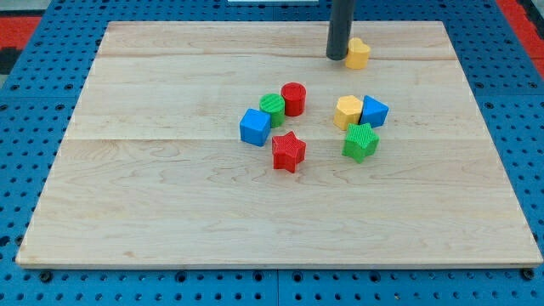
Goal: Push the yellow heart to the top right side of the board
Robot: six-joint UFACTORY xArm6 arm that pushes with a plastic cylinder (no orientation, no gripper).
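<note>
The yellow heart (359,53) sits near the view's top, right of the board's middle. My tip (337,57) stands right against the heart's left side; the dark rod rises from it out of the view's top. The wooden board (170,195) fills most of the view.
A blue cube (255,127), a green cylinder (272,108), a red cylinder (293,99) and a red star (288,151) cluster at the middle. To their right sit a yellow hexagon (348,111), a blue block (373,111) and a green block (360,142).
</note>
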